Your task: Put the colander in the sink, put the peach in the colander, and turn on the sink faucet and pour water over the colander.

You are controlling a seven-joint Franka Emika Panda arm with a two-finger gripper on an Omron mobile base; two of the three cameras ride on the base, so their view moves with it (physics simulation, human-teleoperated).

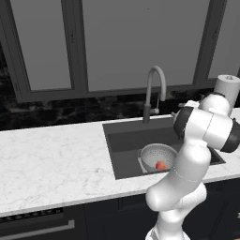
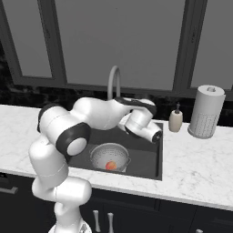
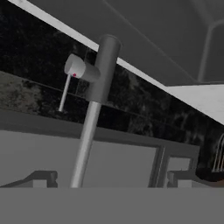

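Note:
The silver colander [image 1: 158, 157] [image 2: 109, 157] sits in the dark sink [image 1: 126, 140] [image 2: 150, 159], near its front wall. The orange-red peach [image 1: 161, 165] [image 2: 110, 165] lies inside the colander. The grey gooseneck sink faucet [image 1: 154, 89] [image 2: 113, 79] stands behind the basin, and no water runs from it. In the hand view, rolled over, the faucet's dark base [image 3: 103, 70] and its thin side lever [image 3: 65, 92] are close ahead. My gripper [image 3: 111, 179] is open and empty, its two fingertips [image 3: 41, 179] wide apart and short of the faucet.
A beige soap dispenser [image 2: 175, 120] and a paper towel roll [image 2: 206, 111] [image 1: 227, 86] stand on the white marble counter [image 1: 56, 159] right of the sink. My arm reaches across above the basin. Dark window frames and a black backsplash rise behind the faucet.

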